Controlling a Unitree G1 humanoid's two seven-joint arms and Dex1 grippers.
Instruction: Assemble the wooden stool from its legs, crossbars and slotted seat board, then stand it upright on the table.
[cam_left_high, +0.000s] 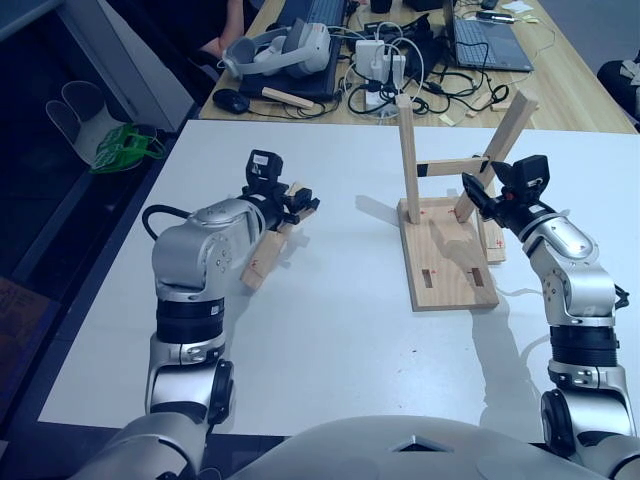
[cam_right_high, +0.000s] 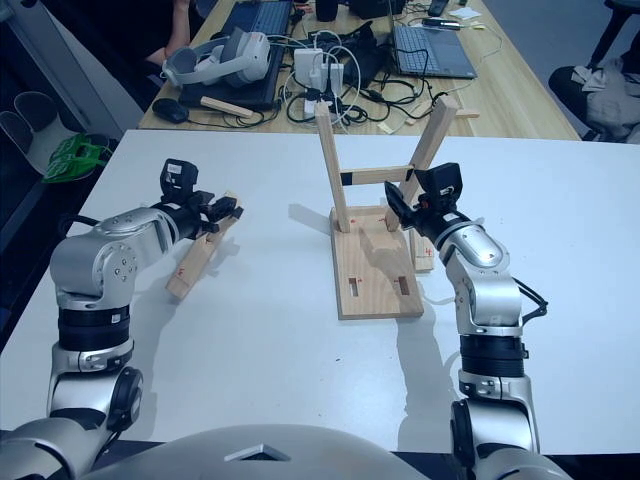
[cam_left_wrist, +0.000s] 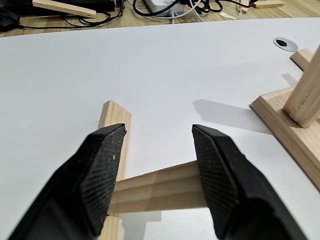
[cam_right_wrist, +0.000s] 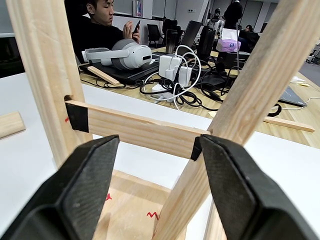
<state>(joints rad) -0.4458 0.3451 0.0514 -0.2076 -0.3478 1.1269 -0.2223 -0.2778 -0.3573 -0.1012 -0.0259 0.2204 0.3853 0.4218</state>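
1. White table (cam_left_high: 330, 330), and a cluttered wooden desk (cam_left_high: 570, 80) with laptops and cables at the far side.
2. The slotted wooden seat board (cam_left_high: 445, 275) lies flat, right of centre. One pale leg (cam_left_high: 407, 150) stands upright on it, another leg (cam_left_high: 505, 135) leans, and a thin crossbar (cam_left_high: 452, 167) joins them.
3. Left gripper (cam_left_wrist: 159, 129) is spread apart, low over a loose wooden bar (cam_left_wrist: 160, 187) on the left. Can't tell if it touches.
4. Right gripper (cam_right_wrist: 160, 139) is wide apart beside the leaning leg, gripping nothing, elbow bent.

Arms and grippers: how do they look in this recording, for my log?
The left arm and right arm are rounded silver-grey shells joined by black bands. A black cable loops beside the left one. The left gripper and right gripper are black, with broad wedge-shaped jaws faced in fine-textured pads.
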